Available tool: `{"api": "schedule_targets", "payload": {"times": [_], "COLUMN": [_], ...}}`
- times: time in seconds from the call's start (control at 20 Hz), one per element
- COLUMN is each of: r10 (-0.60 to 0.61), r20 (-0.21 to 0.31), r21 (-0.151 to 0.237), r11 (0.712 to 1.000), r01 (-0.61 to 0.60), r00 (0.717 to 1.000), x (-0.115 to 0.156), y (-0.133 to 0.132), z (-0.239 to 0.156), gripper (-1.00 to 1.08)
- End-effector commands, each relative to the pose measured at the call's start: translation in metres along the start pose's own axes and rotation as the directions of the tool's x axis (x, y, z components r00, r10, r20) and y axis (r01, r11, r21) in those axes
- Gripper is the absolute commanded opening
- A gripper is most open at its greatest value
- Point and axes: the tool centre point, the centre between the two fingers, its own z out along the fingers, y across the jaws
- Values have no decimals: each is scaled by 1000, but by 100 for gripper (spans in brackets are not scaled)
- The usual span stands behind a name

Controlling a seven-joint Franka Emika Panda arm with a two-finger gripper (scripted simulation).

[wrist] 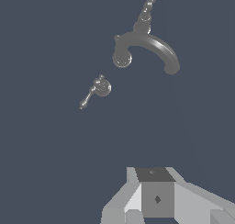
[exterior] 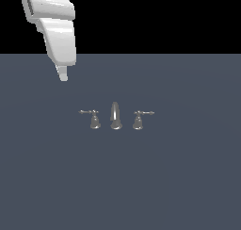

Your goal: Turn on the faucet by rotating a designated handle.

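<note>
The faucet is a small grey metal three-piece set on the dark floor, with a tall tapered spout in the middle. The handle stands on the exterior view's left of the spout, its thin lever pointing left. A mirror-image handle stands on the right. My gripper hangs high, behind the set and to the left of the handle, well apart from it. It shows one narrow tip, so it looks shut and empty. The wrist view looks down on the handle, the curved spout and my gripper.
The white arm comes down from the top left corner of the exterior view. The flat grey-blue floor spreads all around the faucet. The second handle shows beyond the spout in the wrist view.
</note>
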Motion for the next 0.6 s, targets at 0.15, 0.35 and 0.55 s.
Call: {"api": "schedule_targets", "payload": {"times": [0.15, 0.35, 0.55], "r10": [86, 149, 217], "r20": [-1, -2, -5], "r21": [-2, -5, -9], "r11": [996, 989, 976], "r01": [-86, -149, -217], "r00": [996, 989, 976], "x": [7, 14, 22], "y": [-20, -34, -48], "z": [24, 42, 62], "gripper": [-100, -100, -100]}}
